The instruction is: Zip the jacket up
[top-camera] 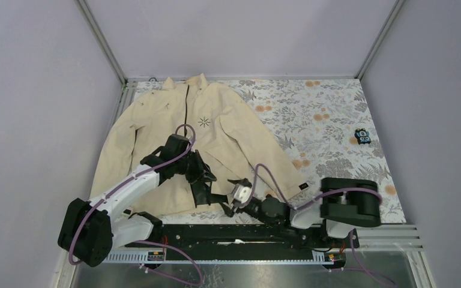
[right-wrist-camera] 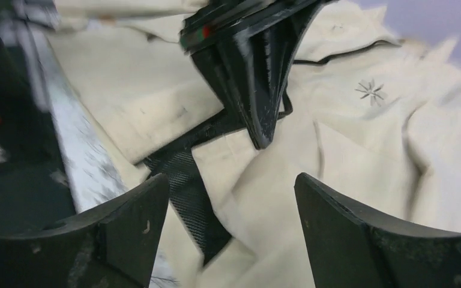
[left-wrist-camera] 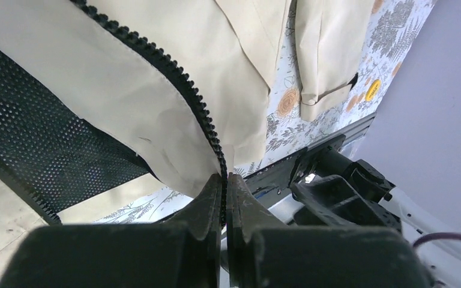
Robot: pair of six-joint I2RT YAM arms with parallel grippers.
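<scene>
The cream jacket (top-camera: 156,120) lies spread on the table's left half, collar at the back, with a dark starburst logo (top-camera: 203,121) on the chest. Its dark zipper (top-camera: 186,102) is joined at the top and apart lower down, where black mesh lining (left-wrist-camera: 36,138) shows. My left gripper (top-camera: 204,193) is at the hem, shut on the bottom end of one row of zipper teeth (left-wrist-camera: 180,78). Just to its right my right gripper (top-camera: 233,198) stands open over the jacket's lower front (right-wrist-camera: 336,168), holding nothing, and points at the left gripper (right-wrist-camera: 258,78).
A floral cloth (top-camera: 324,120) covers the table. A small black and blue object (top-camera: 362,137) lies at the right. A metal rail (top-camera: 264,231) runs along the near edge, close under the hem. Grey walls close in the left, back and right.
</scene>
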